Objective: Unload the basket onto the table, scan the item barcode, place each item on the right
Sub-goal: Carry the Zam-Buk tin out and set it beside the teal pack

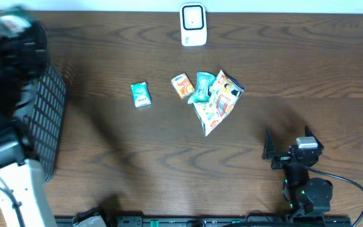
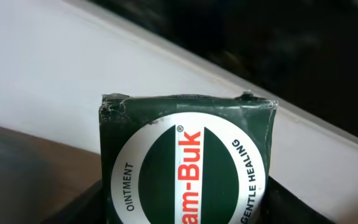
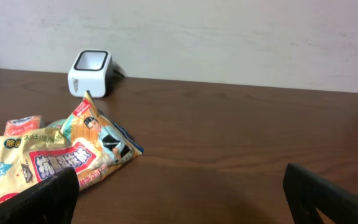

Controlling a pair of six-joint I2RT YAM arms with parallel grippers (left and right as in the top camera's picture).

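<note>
A dark green ointment box with a white ring and red lettering fills the left wrist view, and my left gripper is shut on it, a dark finger on each side. Overhead, that gripper is a blur at the far left, raised above the grey basket. The white barcode scanner stands at the table's far edge, also seen as the scanner from the right wrist. My right gripper rests open near the front right, and nothing lies between the gripper's fingers.
A green packet, an orange packet, a teal packet and a snack bag lie mid-table in front of the scanner. The snack bag lies to the left ahead of my right gripper. A white wall runs behind the table.
</note>
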